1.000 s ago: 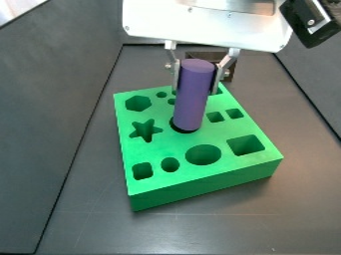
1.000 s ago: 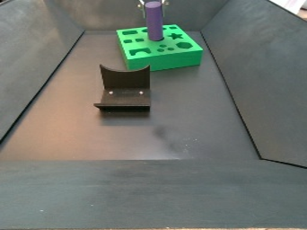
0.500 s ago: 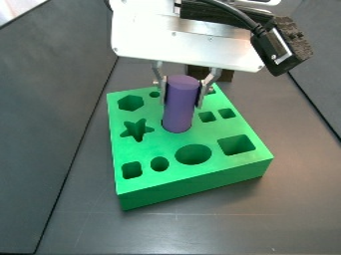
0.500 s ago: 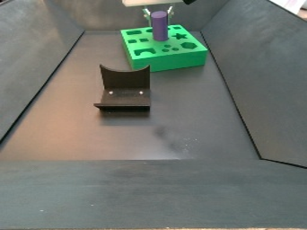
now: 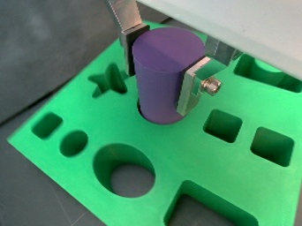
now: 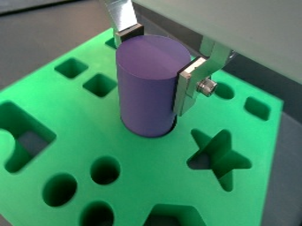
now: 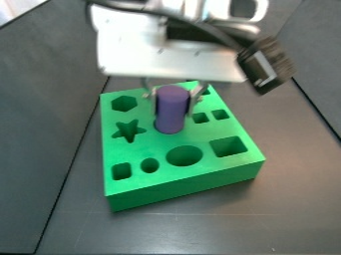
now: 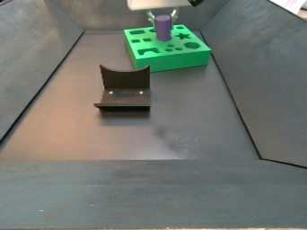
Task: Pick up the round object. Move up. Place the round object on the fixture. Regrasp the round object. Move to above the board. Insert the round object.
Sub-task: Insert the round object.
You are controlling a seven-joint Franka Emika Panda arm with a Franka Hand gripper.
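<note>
I see one round object [image 5: 162,72], long axis vertical, standing upright with its lower end in a round hole of the single board [image 5: 71,115]. My hand [image 6: 156,69] sits directly over the board, fingers [image 6: 189,84] clamped on the peg's sides. One fixture [image 8: 122,90] stands apart on the floor.
</note>
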